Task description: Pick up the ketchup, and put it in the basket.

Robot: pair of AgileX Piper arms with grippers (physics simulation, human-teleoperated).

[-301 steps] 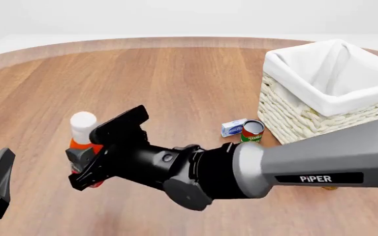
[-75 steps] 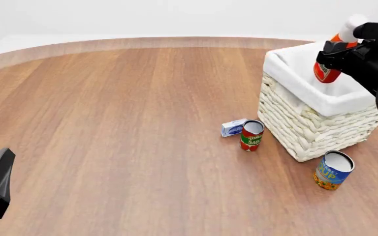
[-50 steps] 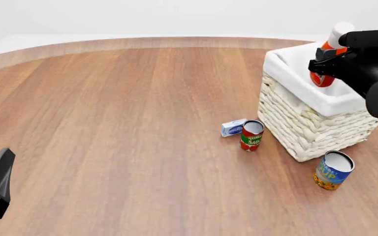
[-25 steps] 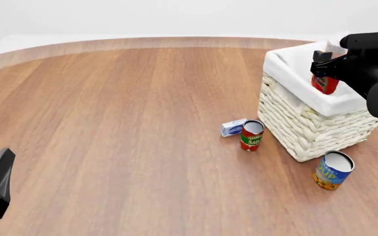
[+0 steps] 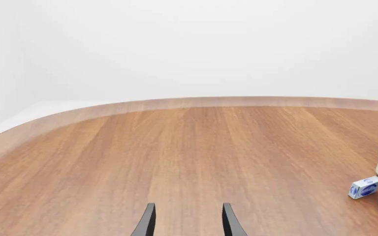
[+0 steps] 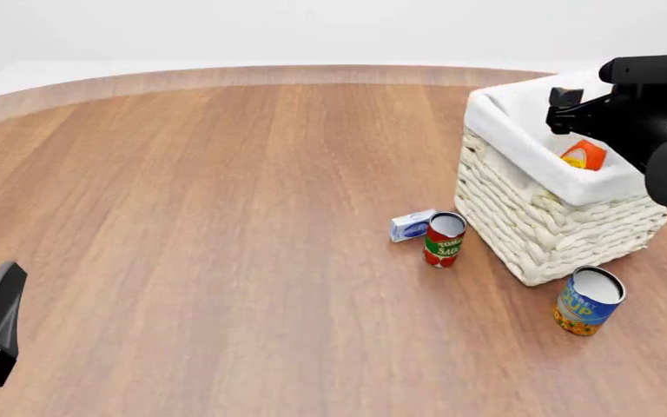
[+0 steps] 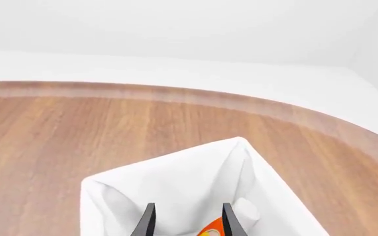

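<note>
The round red-orange ketchup bottle (image 6: 584,155) lies inside the big cream-white woven basket (image 6: 542,217) with white cloth lining. The right arm's jaws (image 7: 186,219) hang over it, spread apart and holding nothing. The left arm's jaws (image 5: 187,220) are spread too, low over the wooden counter (image 6: 229,217).

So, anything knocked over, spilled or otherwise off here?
Only the ketchup: it lies tipped on its side inside the basket, not upright. The open right gripper hangs above it. Nothing spilled.
</note>
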